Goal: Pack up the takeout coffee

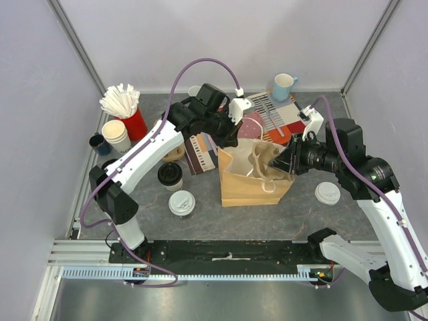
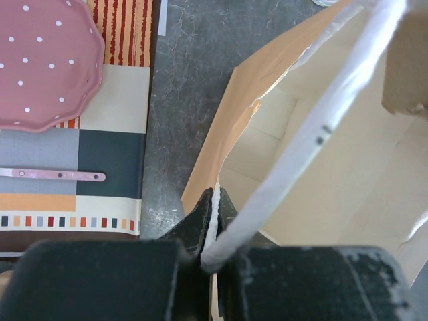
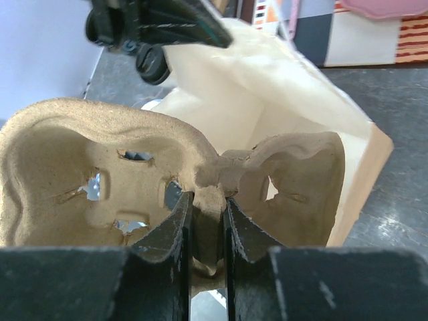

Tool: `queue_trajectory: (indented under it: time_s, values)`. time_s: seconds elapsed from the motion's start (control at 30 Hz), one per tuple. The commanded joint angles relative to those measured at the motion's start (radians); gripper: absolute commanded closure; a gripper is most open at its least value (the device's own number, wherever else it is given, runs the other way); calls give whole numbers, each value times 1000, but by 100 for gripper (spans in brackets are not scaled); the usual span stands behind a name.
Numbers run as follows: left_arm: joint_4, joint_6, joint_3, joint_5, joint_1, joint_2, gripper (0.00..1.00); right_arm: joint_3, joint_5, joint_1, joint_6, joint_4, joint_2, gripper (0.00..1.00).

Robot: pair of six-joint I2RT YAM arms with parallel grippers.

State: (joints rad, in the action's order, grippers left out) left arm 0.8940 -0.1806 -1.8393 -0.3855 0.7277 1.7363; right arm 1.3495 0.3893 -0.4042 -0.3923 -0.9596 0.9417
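Left hand (image 2: 212,200): clamped on bag handle (image 2: 321,127), apparently propping paper bag (image 1: 249,188) open | right hand (image 3: 207,214): gripping pulp cup carrier (image 3: 73,167) at bag mouth | black-lidded cream cup (image 1: 170,175), white-lidded black cup (image 1: 182,203): on worktop (image 1: 267,221) beside bag, unpacked

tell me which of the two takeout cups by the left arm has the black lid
The cream-white cup, the rear one of the pair; the black cup just in front of it wears a white lid.

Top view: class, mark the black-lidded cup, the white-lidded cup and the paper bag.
black-lidded cup (image 1: 170,173), top view, lid centre.
white-lidded cup (image 1: 182,201), top view, lid centre.
paper bag (image 1: 244,188), top view, near outer wall.
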Motion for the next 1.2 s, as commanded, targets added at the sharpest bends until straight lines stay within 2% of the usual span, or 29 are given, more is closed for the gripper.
queue_trajectory:
  time_s: [0.0, 0.1, 0.17, 0.27, 0.33, 0.43, 0.57, 0.8, 0.97, 1.17]
  values:
    - [-50, 6, 8, 28, -11, -21, 98, 51, 210, -4, 72, -31, -15, 100]
    - [-49, 3, 2, 13, -13, -23, 98, 51, 290, -5, 139, -80, -26, 100]
    - [-38, -2, -5, -16, -13, -29, 98, 66, 274, -4, 170, -119, -27, 100]
    - [-12, -5, 3, -87, -7, -43, 98, 115, 137, -4, 149, -99, -6, 100]
    - [2, -8, 12, -96, 12, -60, 98, 148, -16, -4, 26, -39, 12, 100]
    - [3, 3, 29, -111, 24, -70, 98, 128, -91, -4, -58, 10, 61, 100]
    - [3, 27, 17, -116, 26, -75, 98, 62, -213, -4, -42, 2, 72, 100]
    - [2, 10, -1, -90, 24, -70, 98, 1, -161, -4, -43, 28, 58, 100]
    - [-23, -26, 11, 26, 12, -52, 98, -64, -78, -4, 1, -40, 62, 100]
    - [-29, -23, -41, 4, -8, -23, 98, -43, -332, -5, 12, -160, 106, 100]
